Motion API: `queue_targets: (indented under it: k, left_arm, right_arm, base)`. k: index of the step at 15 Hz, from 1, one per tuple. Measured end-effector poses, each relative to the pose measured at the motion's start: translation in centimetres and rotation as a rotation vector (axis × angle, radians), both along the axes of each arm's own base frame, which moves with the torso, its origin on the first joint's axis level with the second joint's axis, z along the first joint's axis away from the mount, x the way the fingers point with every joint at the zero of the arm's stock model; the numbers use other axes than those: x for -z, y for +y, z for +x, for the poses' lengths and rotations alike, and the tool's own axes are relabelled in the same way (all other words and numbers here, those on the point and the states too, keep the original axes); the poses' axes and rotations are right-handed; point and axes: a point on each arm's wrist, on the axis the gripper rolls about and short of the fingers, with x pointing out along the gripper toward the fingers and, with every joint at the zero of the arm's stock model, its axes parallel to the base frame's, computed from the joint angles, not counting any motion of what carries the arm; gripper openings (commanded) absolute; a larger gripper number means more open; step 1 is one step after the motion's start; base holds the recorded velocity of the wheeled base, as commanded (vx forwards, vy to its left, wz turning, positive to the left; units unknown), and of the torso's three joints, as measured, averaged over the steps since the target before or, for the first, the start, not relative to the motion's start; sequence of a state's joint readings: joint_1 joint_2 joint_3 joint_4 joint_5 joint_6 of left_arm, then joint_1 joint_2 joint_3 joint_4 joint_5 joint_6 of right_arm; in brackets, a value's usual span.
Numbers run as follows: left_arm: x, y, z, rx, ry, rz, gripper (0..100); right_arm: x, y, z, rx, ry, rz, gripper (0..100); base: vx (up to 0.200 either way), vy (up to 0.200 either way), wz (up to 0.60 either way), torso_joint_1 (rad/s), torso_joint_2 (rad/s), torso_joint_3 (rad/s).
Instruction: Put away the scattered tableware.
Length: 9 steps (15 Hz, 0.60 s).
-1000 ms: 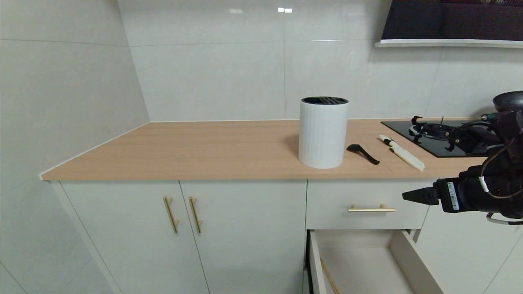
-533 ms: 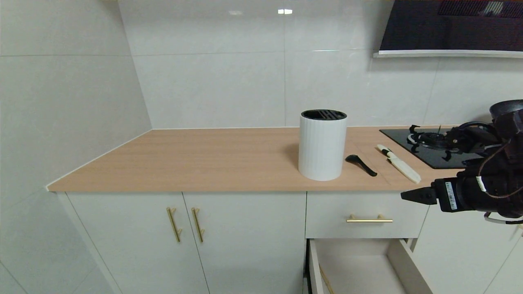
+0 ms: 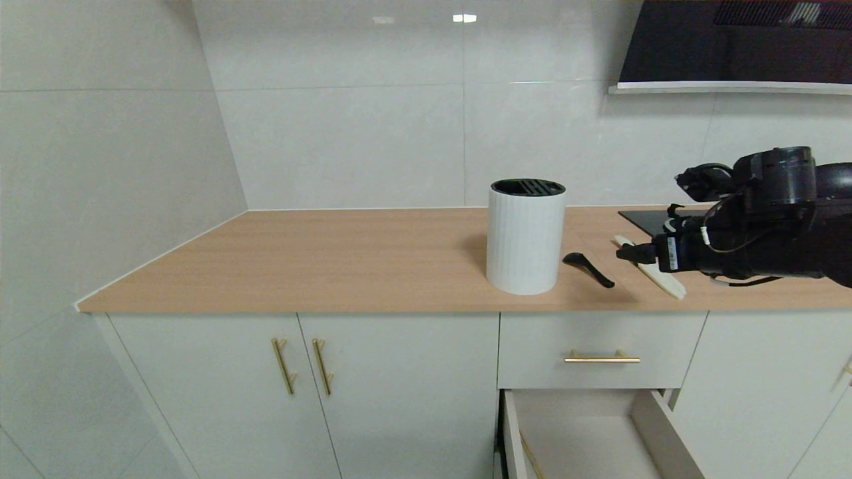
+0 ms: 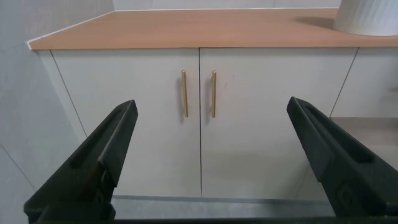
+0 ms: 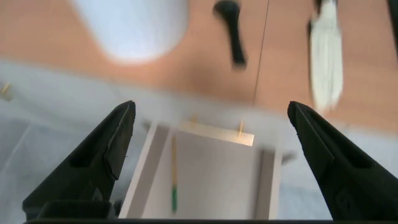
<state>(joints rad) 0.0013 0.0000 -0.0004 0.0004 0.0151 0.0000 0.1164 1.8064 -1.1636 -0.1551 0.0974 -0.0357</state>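
Note:
A black spoon [image 3: 589,266] and a white-bladed knife [image 3: 665,282] lie on the wooden countertop [image 3: 333,259], right of a white cylindrical holder [image 3: 526,236] with a slotted black top. My right gripper [image 3: 627,253] hovers just over the counter between spoon and knife, hiding the knife's handle. In the right wrist view the right gripper [image 5: 210,112] is open and empty, above the spoon [image 5: 231,31], knife [image 5: 326,56], holder [image 5: 134,25] and open drawer [image 5: 217,174]. My left gripper [image 4: 211,106] is open and empty, facing the cabinet doors [image 4: 199,118].
Below the counter's right part an open drawer [image 3: 649,419] stands pulled out, with a thin stick [image 5: 174,183] lying inside. A shut drawer with a gold handle [image 3: 602,360] is above it. A black stove [image 3: 639,216] sits at the far right, under a range hood [image 3: 732,40].
The camera tilted up slightly at first. My right arm has since risen from in front of the drawer to over the counter, ending by the knife and spoon.

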Motion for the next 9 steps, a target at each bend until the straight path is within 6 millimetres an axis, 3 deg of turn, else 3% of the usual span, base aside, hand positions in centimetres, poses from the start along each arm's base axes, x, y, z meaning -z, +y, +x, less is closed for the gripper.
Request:
queue_targets:
  k: [4, 9]
  left_arm:
    - [0.0, 0.0, 0.0, 0.000, 0.000, 0.000, 100]
    - [0.0, 0.0, 0.0, 0.000, 0.000, 0.000, 100]
  right_arm:
    - [2.9, 0.2, 5.3, -0.038, 0.019, -0.023, 100]
    - [6.6, 0.5, 8.5, -0.066, 0.058, -0.029, 100]
  base:
    - [0.000, 0.000, 0.00, 0.000, 0.00, 0.000]
    - [0.000, 0.000, 0.00, 0.000, 0.00, 0.000]
